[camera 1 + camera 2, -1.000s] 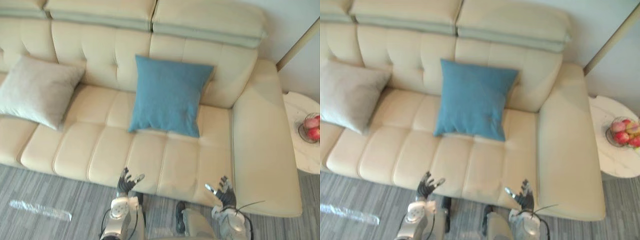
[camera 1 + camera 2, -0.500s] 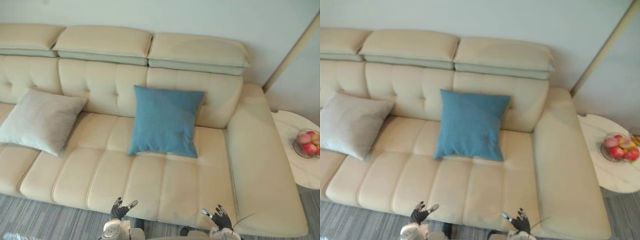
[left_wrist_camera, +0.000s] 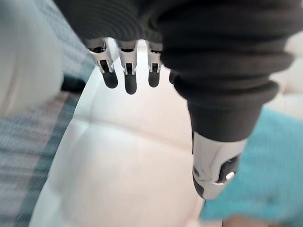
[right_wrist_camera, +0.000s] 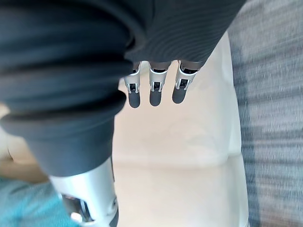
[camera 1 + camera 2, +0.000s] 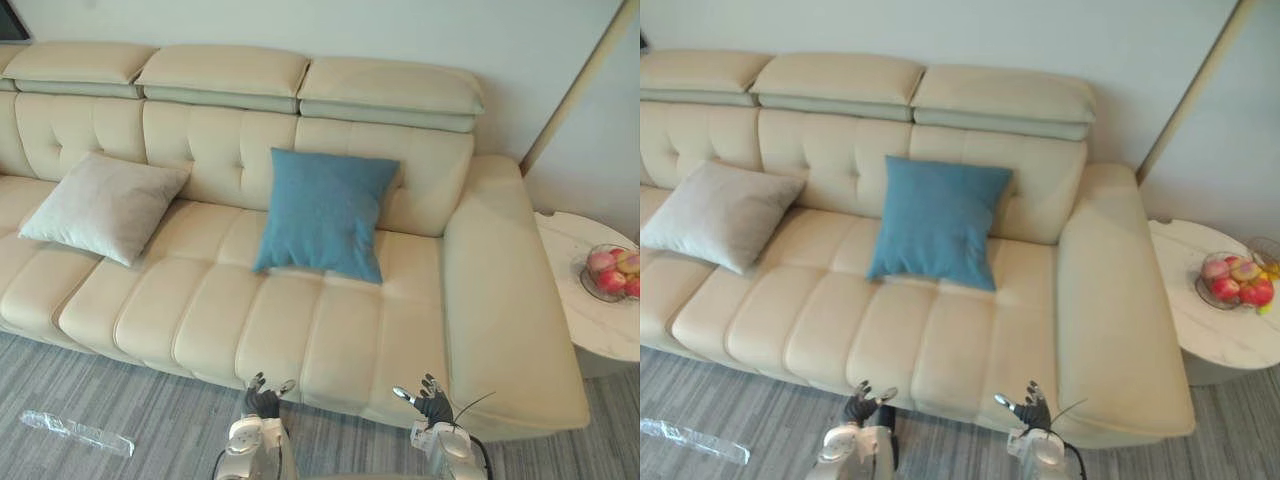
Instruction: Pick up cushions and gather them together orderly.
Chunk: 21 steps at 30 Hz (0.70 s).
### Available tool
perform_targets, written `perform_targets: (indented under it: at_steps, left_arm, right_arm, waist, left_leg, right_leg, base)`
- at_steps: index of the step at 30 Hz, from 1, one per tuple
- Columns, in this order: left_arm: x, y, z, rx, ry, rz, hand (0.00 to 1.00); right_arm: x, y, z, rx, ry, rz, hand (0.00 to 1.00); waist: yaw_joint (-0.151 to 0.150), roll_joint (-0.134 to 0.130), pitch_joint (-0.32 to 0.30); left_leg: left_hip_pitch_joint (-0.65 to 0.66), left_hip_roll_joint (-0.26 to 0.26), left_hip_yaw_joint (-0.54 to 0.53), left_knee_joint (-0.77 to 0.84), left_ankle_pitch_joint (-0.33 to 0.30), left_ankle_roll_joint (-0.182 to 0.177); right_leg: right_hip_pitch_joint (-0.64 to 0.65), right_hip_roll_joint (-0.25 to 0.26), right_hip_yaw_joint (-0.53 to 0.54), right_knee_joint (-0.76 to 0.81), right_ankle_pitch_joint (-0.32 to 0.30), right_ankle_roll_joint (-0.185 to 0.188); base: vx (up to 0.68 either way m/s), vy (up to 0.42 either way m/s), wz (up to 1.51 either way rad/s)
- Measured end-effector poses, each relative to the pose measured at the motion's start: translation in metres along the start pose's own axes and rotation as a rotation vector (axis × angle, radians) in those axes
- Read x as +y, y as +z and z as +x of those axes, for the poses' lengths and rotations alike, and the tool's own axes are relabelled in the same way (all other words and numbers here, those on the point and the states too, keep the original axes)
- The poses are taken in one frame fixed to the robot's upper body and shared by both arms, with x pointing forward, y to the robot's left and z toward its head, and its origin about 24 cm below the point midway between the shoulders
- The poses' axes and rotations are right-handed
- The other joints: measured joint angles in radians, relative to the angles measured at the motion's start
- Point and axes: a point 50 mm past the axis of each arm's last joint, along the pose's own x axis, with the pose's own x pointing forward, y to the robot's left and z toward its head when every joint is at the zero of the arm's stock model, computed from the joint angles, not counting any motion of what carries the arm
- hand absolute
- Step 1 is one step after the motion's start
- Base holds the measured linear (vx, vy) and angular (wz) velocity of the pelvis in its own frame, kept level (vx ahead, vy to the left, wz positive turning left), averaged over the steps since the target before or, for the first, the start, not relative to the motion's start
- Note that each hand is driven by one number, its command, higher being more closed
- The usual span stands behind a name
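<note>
While your left robot hand (image 5: 264,399) and right robot hand (image 5: 434,405) hung uncurled, empty, before the sofa (image 5: 200,320), its blue cushion (image 5: 325,212) looked soft, light, best pinched at an edge.

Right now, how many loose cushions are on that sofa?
2: a blue cushion propped up near the right armrest of the sofa, and a grey cushion further to the robot's left. Others may sit outside the view.

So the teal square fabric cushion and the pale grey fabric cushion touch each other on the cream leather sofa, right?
Not touching: the left eye view shows the teal cushion and the pale grey cushion apart on the cream sofa.
</note>
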Motion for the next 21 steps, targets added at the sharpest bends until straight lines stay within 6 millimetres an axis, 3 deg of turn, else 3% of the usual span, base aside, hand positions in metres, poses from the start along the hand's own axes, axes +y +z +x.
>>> perform_targets:
  at_steps: [1, 2, 3, 6, 8, 9, 10, 11, 12, 14, 21]
  left_arm:
    - [0.002, 0.0, 0.0, 0.002, 0.008, -0.005, 0.0]
    - [0.006, 0.0, 0.0, 0.0, 0.022, -0.012, 0.0]
    - [0.009, 0.005, 0.003, -0.013, 0.028, -0.006, 0.0]
    - [0.015, 0.004, 0.004, -0.003, 0.04, 0.012, 0.0]
    - [0.02, -0.01, 0.0, 0.053, 0.052, 0.023, 0.0]
    - [0.021, -0.016, -0.002, 0.075, 0.052, 0.028, 0.0]
    - [0.022, -0.02, -0.004, 0.086, 0.054, 0.031, 0.0]
    - [0.027, -0.025, -0.006, 0.105, 0.064, 0.044, 0.0]
    - [0.033, -0.027, -0.007, 0.11, 0.07, 0.062, 0.0]
    - [0.043, -0.032, -0.01, 0.127, 0.086, 0.088, 0.0]
    - [0.051, -0.046, -0.017, 0.186, 0.08, 0.134, 0.0]
  right_arm:
    - [-0.001, 0.0, 0.0, 0.002, -0.014, 0.015, 0.0]
    - [-0.002, 0.0, 0.0, 0.001, -0.019, 0.02, 0.0]
    - [-0.004, 0.002, 0.002, -0.005, -0.026, 0.022, 0.0]
    - [-0.009, -0.006, 0.0, 0.03, -0.04, 0.023, 0.0]
    - [-0.02, -0.033, -0.01, 0.134, -0.059, 0.009, 0.0]
    - [-0.026, -0.043, -0.015, 0.177, -0.069, -0.001, 0.0]
    - [-0.03, -0.046, -0.015, 0.194, -0.078, -0.008, 0.0]
    - [-0.029, -0.05, -0.017, 0.212, -0.077, 0.002, 0.0]
    - [-0.027, -0.055, -0.02, 0.23, -0.068, 0.009, 0.0]
    - [-0.026, -0.062, -0.023, 0.255, -0.062, 0.011, 0.0]
    - [-0.033, -0.067, -0.025, 0.283, -0.067, -0.003, 0.0]
  waist:
    - [-0.002, -0.02, 0.019]
    - [0.0, -0.047, 0.024]
    - [-0.002, -0.056, 0.027]
    - [-0.021, -0.039, 0.034]
    - [-0.031, -0.029, 0.016]
    - [-0.04, -0.006, 0.004]
    - [-0.047, -0.003, 0.001]
    - [-0.057, -0.022, -0.005]
    - [-0.059, -0.041, -0.016]
    - [-0.069, -0.046, -0.027]
    - [-0.077, -0.025, -0.062]
  left_leg:
    - [-0.002, -0.016, 0.018, 0.082, -0.082, -0.016]
    - [-0.017, -0.041, 0.017, 0.193, -0.204, -0.006]
    - [-0.042, -0.069, 0.005, 0.352, -0.342, -0.005]
    - [-0.031, -0.087, -0.019, 0.555, -0.521, 0.02]
    - [0.032, -0.077, -0.022, 0.647, -0.632, 0.011]
    - [0.065, -0.072, -0.021, 0.606, -0.674, -0.005]
    - [0.076, -0.079, -0.02, 0.569, -0.685, -0.017]
    - [0.11, -0.111, -0.018, 0.476, -0.684, -0.015]
    - [0.129, -0.138, -0.012, 0.408, -0.643, -0.004]
    - [0.166, -0.171, -0.013, 0.329, -0.601, 0.013]
    - [0.192, -0.208, -0.019, 0.245, -0.537, 0.039]
  right_leg:
    - [-0.004, -0.026, -0.044, 0.004, -0.004, -0.063]
    - [-0.011, -0.052, -0.08, -0.01, -0.016, -0.112]
    - [-0.013, -0.069, -0.088, -0.063, -0.028, -0.131]
    - [-0.025, -0.076, -0.085, -0.111, 0.008, -0.125]
    - [-0.031, -0.082, -0.074, -0.121, 0.026, -0.103]
    - [-0.029, -0.077, -0.066, -0.128, 0.037, -0.084]
    - [-0.032, -0.072, -0.059, -0.14, 0.044, -0.071]
    - [-0.032, -0.077, -0.034, -0.19, 0.069, -0.051]
    - [-0.02, -0.085, -0.014, -0.253, 0.108, -0.049]
    - [0.019, -0.093, 0.008, -0.342, 0.155, -0.043]
    - [0.037, -0.114, 0.01, -0.404, 0.211, -0.028]
  base:
    - [-0.37, -0.102, 0.39]
    - [-0.25, -0.092, -0.25]
    - [-0.21, -0.072, -0.52]
    - [-0.19, 0.055, -0.35]
    - [-0.14, 0.171, -0.09]
    - [-0.05, 0.211, -0.05]
    - [-0.03, 0.218, 0.07]
    - [-0.07, 0.197, 0.06]
    - [-0.08, 0.172, 0.04]
    - [-0.05, 0.125, 0.13]
    - [-0.08, 0.061, 0.06]
